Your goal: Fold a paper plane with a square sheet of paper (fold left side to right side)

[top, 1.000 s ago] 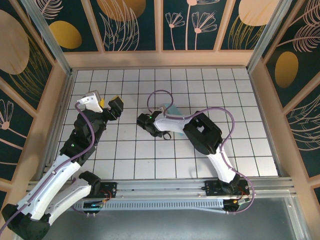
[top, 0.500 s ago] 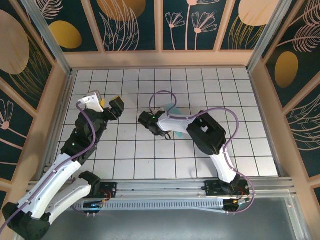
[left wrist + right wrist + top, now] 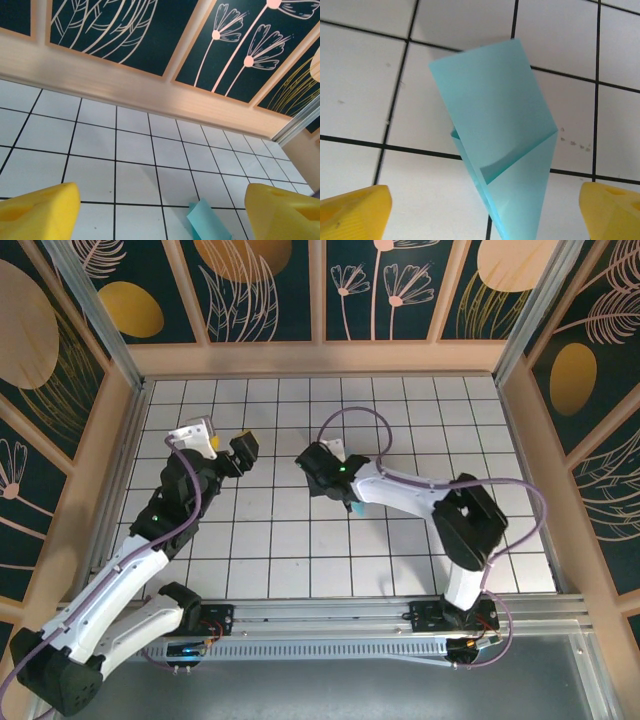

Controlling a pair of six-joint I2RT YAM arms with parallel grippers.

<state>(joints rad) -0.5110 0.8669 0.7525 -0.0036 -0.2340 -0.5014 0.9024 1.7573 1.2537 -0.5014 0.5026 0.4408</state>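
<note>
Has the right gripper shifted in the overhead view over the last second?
Yes. Against the white grid, the right gripper has turned and risen.

The paper plane [image 3: 505, 165] is plain light teal-blue. The counter [image 3: 260, 550] is white with a black grid. The walls [image 3: 270, 280] are dark teal with peach-lined leaves and flowers. Both pairs of jaws are yellow.

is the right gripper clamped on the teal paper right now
No, the right gripper has its yellow fingers wide apart, with the folded paper lying between them.
</note>
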